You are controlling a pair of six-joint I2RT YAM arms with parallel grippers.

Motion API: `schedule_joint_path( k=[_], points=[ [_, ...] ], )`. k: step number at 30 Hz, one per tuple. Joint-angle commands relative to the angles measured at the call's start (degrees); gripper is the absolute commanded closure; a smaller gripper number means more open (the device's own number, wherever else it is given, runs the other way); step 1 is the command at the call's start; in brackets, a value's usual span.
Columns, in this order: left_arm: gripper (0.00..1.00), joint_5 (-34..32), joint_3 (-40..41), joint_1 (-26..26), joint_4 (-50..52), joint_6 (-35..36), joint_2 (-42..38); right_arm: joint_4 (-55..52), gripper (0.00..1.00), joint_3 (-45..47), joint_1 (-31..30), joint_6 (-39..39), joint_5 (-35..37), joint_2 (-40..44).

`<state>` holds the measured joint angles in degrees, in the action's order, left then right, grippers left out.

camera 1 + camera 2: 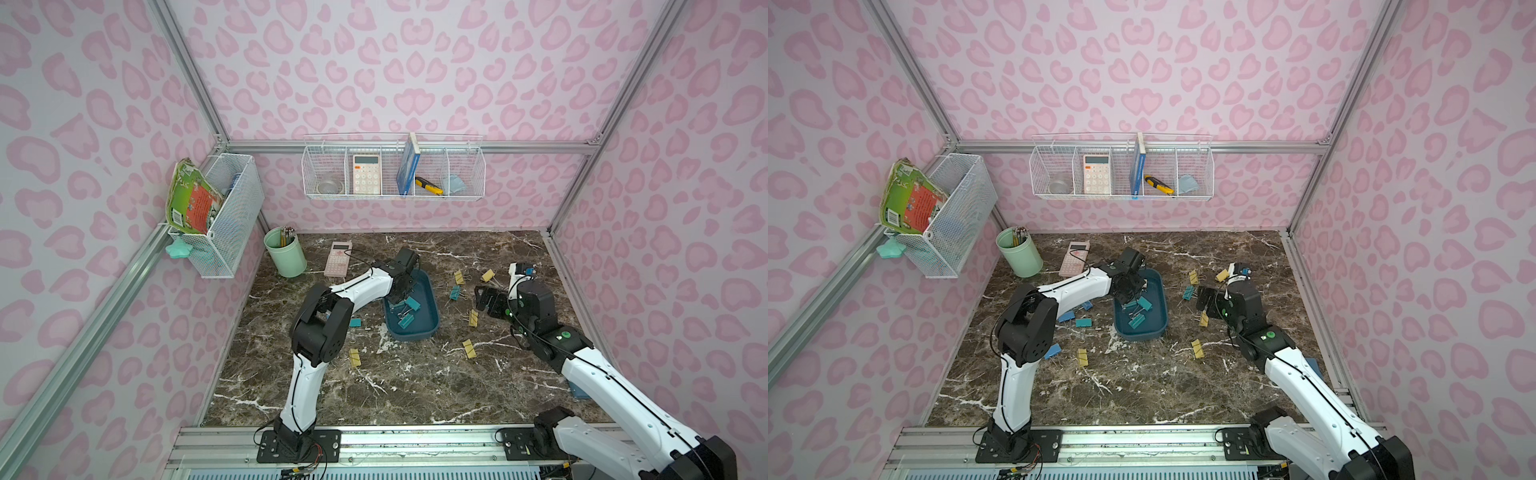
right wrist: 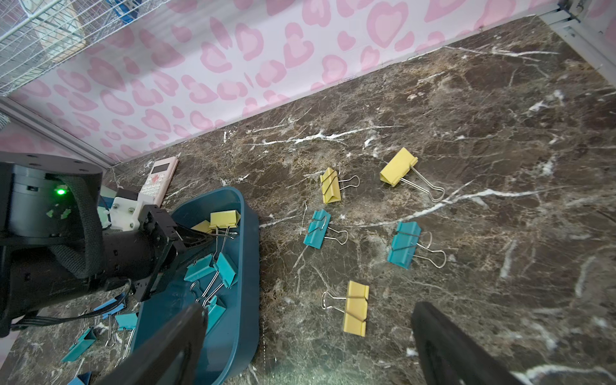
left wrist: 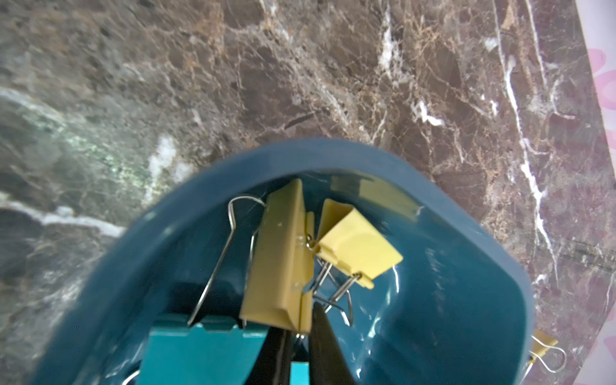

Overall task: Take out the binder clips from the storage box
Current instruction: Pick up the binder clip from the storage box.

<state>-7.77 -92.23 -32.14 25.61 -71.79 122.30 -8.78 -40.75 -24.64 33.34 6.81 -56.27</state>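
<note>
The dark teal storage box [image 1: 432,316] [image 1: 1162,309] sits mid-table with teal binder clips [image 1: 411,305] and yellow ones [image 2: 225,219] inside. My left gripper [image 1: 400,296] [image 3: 301,328] reaches down into the box. Its jaws are nearly together, not yet closed on the end of a mustard yellow binder clip [image 3: 276,260], with a second yellow clip [image 3: 360,248] tangled beside it. My right gripper [image 1: 482,298] [image 2: 308,308] hovers open to the right of the box, above a loose yellow clip [image 2: 356,308] on the table. Several clips [image 1: 459,276] lie on the marble on both sides of the box.
A green pencil cup [image 1: 286,253] and a pink calculator [image 1: 337,258] stand at the back left. White wire baskets [image 1: 392,170] hang on the walls. A flat blue-grey case [image 1: 578,391] lies under the right arm. Loose clips [image 1: 354,357] dot the table.
</note>
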Motion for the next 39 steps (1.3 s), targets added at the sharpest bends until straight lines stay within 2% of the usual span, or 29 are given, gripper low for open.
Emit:
schedule_joint_path(
  k=[1, 5, 19, 26, 27, 29, 35, 38, 39],
  points=[
    [0.8, -0.6, -0.2, 0.0, 0.6, 0.6, -1.1, 1.8, 0.01, -0.1, 0.1, -0.2, -0.1, -0.1],
    [0.75, -0.7, -0.4, 0.0, 0.5, 0.8, -0.9, 1.9, 0.01, 0.2, 0.0, -0.2, -0.2, -0.1],
    [0.74, -1.7, -3.1, 0.4, 0.4, -1.6, 3.2, 2.4, 0.01, 1.1, 0.1, -0.1, -0.7, 0.3],
    [0.7, -2.3, -4.4, 0.7, 1.6, -1.7, 4.8, 3.1, 0.01, 2.0, 0.2, 0.1, -1.0, 0.5],
    [0.71, -2.3, -4.4, 0.9, 1.6, -1.8, 5.0, 3.2, 0.01, 2.1, 0.2, 0.1, -1.0, 0.4],
    [0.81, -2.1, -4.5, 1.1, 1.7, -1.9, 5.2, 3.4, 0.01, 2.2, 0.1, 0.1, -1.1, 0.4],
    [0.87, -2.4, -4.3, 1.1, 1.7, -1.1, 4.6, 3.7, 0.01, 2.3, 0.2, 0.1, -1.2, 0.0],
    [1.0, -1.6, -4.3, 1.4, 1.5, -1.0, 5.0, 3.9, 0.01, 2.3, 0.1, 0.2, -1.5, -0.2],
    [1.0, -1.4, -4.2, 1.3, 1.6, -1.0, 5.0, 3.9, 0.01, 2.3, 0.2, 0.1, -1.5, -0.1]
  ],
)
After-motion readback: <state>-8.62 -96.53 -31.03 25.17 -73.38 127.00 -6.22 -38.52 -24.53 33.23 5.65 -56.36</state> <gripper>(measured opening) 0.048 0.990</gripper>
